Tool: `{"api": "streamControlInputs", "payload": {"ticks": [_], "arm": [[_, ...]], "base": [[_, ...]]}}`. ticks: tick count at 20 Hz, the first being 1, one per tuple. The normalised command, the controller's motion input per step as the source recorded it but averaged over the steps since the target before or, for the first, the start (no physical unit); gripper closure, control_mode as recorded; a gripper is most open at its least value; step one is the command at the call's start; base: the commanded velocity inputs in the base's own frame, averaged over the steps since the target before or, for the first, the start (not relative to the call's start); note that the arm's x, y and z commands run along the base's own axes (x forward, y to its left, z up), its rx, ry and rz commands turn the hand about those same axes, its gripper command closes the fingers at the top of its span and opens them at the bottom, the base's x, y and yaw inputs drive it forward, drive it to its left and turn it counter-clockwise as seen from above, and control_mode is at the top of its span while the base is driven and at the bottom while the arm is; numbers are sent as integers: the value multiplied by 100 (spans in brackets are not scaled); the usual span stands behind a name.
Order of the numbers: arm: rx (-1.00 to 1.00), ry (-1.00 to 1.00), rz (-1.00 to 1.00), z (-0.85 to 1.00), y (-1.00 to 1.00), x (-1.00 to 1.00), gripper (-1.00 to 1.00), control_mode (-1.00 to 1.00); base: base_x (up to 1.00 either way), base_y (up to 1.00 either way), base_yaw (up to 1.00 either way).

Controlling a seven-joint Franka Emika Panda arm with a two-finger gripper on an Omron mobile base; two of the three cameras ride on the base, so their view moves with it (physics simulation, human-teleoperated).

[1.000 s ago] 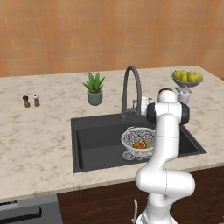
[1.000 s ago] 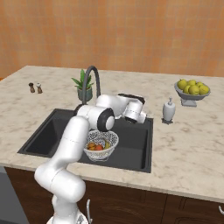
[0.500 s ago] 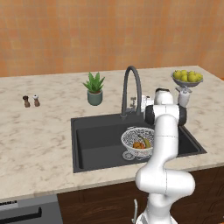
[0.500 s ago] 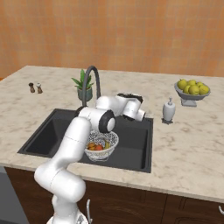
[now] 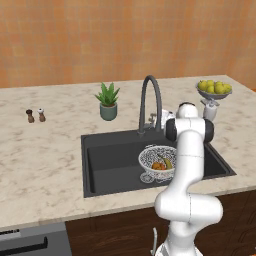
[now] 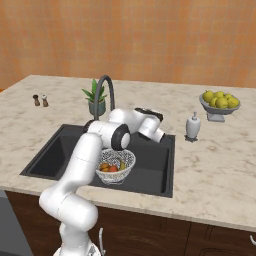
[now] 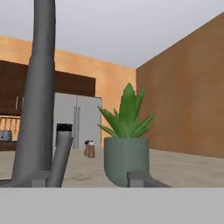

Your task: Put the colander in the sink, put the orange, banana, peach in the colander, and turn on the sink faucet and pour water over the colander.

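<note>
Now | colander [image 5: 159, 161]: silvery mesh, fruit inside | in sink [image 5: 107, 161]

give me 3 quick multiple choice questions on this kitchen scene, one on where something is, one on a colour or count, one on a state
1. Where does the colander stand?
A. on the counter by the plant
B. inside the sink
C. beside the fruit bowl

2. How many small shakers stand at the counter's far left?
A. two
B. four
C. none

3. What is the state of the sink faucet?
A. a stream runs into the colander
B. no water runs from it
C. it lies flat on the counter

Answers:
1 B: both base views show the mesh bowl on the basin floor, with fruit in it.
2 A: a dark one and a light-topped one stand side by side.
3 B: the spout stands upright and no stream falls from it.
</note>
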Motion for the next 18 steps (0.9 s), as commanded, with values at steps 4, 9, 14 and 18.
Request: {"api": "streamControlInputs", "payload": {"ticks": [4,9,14,18], "arm": [[1,3,-34,1,-36,21,100,-100],[23,13,-22,15,-96,43,100,-100],[38,18,-16,9,-100,48,100,-100],[30,22,-19,0,-100,57,100,-100]], "base": [[0,0,0],[0,0,0],[0,0,0],[0,0,0]]}}
